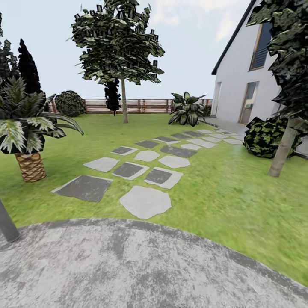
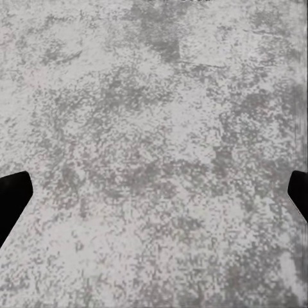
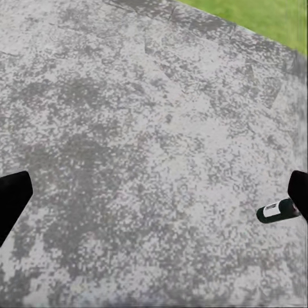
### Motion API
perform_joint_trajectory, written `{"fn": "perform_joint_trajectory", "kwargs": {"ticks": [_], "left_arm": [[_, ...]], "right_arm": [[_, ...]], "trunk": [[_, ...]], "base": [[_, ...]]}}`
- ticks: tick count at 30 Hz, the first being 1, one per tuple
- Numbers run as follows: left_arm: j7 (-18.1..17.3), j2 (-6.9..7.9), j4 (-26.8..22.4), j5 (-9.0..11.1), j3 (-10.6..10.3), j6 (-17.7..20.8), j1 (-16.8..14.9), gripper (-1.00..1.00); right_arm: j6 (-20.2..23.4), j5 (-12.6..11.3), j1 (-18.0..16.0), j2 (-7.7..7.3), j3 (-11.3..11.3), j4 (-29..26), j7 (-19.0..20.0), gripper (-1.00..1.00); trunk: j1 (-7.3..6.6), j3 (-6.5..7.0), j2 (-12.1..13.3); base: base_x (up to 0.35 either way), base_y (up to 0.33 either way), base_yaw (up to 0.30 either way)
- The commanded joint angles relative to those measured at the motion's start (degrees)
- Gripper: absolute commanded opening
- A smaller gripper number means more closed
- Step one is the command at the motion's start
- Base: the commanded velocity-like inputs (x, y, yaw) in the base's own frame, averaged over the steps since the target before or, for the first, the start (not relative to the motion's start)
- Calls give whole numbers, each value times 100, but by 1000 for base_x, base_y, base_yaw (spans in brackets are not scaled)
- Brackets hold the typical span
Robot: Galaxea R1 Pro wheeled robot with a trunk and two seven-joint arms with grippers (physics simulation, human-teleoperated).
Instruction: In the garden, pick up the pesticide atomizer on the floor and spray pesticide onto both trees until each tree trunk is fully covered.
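Looking out from the head camera, the robot faces the garden lawn (image 1: 222,192) from a rounded patch of grey stone paving (image 1: 128,265). A trail of grey stepping stones (image 1: 145,201) runs across the grass toward the white house (image 1: 244,81). 2 trees with pale trunks stand in view: 1 far off (image 1: 124,102) in front of the brown slat fence (image 1: 145,106), the other (image 1: 284,147) close at the right, leaning beside a dark bush (image 1: 265,137). A short scaly-trunk palm (image 1: 30,164) sits at the left.

In the right wrist view, the pesticide atomizer (image 3: 277,211) lies on its side on the grey paving, its white label visible, right beside 1 black finger (image 3: 298,191) of the right gripper (image 3: 154,196). That gripper's fingers stand wide apart, holding nothing.

In the left wrist view, the left gripper (image 2: 154,192) hangs over bare paving with its fingers (image 2: 13,196) likewise spread wide.
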Motion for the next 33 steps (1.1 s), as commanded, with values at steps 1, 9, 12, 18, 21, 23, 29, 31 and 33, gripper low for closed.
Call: {"fn": "perform_joint_trajectory", "kwargs": {"ticks": [1,9,12,18,21,23,29,31,33], "left_arm": [[7,0,2,-1,6,-18,-2,100],[7,0,-5,6,11,-18,-2,100],[7,-7,-7,19,16,-18,-3,100],[5,-8,-7,30,21,-18,-2,100],[6,-5,-5,28,17,-18,-2,100],[6,-5,-3,27,16,-18,-1,100],[7,-1,1,35,21,-18,-2,100],[7,-1,1,35,22,-18,-2,100],[7,-1,1,35,27,-18,-2,100]], "right_arm": [[-15,44,-5,0,-3,5,-3,100],[-15,46,-5,0,-3,5,-6,100],[-15,50,-5,0,-3,6,-6,100],[-15,53,-5,0,-3,6,-6,100],[-15,53,-5,0,-3,6,-6,100],[-15,53,-5,0,-3,6,-6,100],[-15,53,-5,0,-3,6,-6,100],[-15,53,-5,0,-3,6,-6,100],[-15,53,-5,0,-3,8,-6,100]], "trunk": [[-1,-6,-3],[-1,-6,-3],[-1,-6,-3],[-1,-6,-3],[-1,-6,-3],[-1,-6,-3],[-1,-6,-3],[-1,-6,-3],[-1,-6,-3]], "base": [[-17,8,-297],[-5,2,-299],[0,0,-299],[0,0,-299],[0,0,-299],[0,0,-299],[0,109,-299],[0,263,-299],[0,287,-299]]}}
